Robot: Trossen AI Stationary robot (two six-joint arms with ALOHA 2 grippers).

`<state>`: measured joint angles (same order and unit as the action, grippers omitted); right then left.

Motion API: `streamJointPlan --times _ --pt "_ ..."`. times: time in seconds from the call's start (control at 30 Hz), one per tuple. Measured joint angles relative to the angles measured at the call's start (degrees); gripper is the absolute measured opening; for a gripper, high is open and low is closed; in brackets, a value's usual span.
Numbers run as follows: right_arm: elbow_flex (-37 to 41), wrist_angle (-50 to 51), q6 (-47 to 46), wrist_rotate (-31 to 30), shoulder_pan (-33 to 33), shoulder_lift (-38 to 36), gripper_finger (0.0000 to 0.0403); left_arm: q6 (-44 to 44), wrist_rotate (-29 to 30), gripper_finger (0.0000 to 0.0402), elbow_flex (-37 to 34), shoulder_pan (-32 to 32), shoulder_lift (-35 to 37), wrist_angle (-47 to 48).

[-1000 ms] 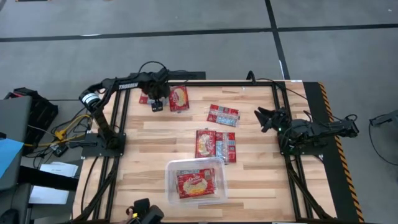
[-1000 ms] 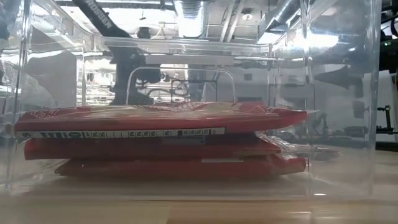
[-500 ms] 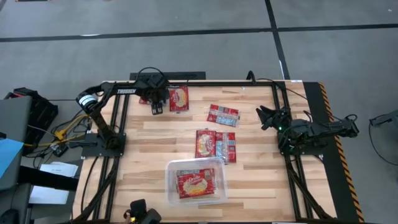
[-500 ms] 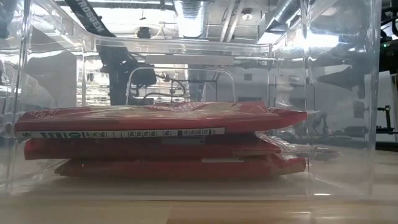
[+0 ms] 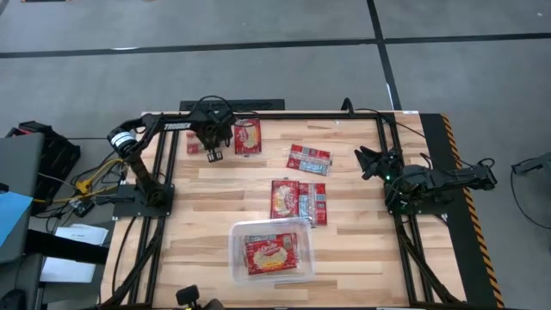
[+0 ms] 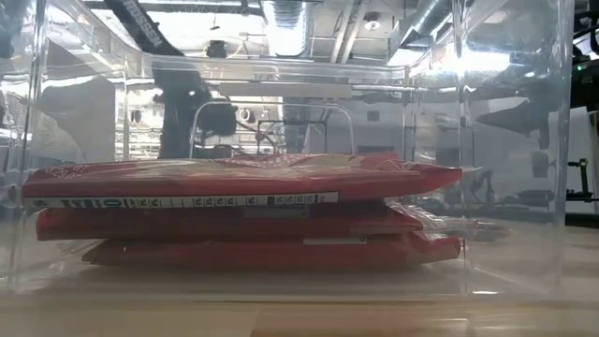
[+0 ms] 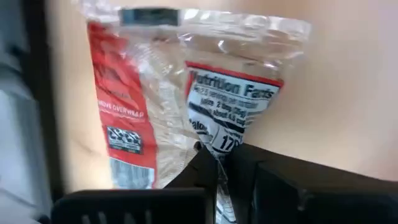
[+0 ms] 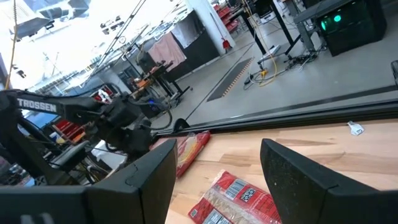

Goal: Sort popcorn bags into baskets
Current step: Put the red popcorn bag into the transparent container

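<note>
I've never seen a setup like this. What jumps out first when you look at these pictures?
The red popcorn bags stacked in the clear bin at the table's near edge, seen from table height as three flat layers. More packets lie loose mid-table. At the far left corner, the left gripper has its fingers pinched on the clear wrapper edge of a packet, while the right gripper waits open by the right edge.

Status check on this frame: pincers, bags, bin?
Left pincer shut on popcorn bag at far-left corner. Right pincer open, idle at right edge. Clear bin holds stacked bags. Nothing blocking.
</note>
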<state>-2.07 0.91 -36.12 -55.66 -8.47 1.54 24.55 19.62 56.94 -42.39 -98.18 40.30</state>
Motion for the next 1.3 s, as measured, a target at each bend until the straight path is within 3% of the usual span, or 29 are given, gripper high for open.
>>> streamJointPlan --times 0.4,0.57,0.7,1.0,1.3 --pt "0.0 0.1 0.5 0.0 0.0 0.0 0.0255 -17.0 -8.0 0.0 11.0 8.3 18.5 18.1" --pt "0.0 0.3 0.5 0.1 0.0 0.0 0.0255 -29.7 -13.4 0.0 16.5 14.7 26.3 18.3" --pt "0.0 0.4 0.6 0.2 0.0 0.0 0.0255 -40.6 -13.1 0.0 20.4 21.6 29.7 16.5" --pt "0.0 1.1 0.6 0.3 0.0 0.0 0.0255 -54.7 -7.3 0.0 29.4 42.6 27.0 9.6" --pt "0.0 1.1 0.6 0.3 0.0 0.0 0.0255 -61.2 3.7 0.0 42.2 61.8 16.1 10.2"
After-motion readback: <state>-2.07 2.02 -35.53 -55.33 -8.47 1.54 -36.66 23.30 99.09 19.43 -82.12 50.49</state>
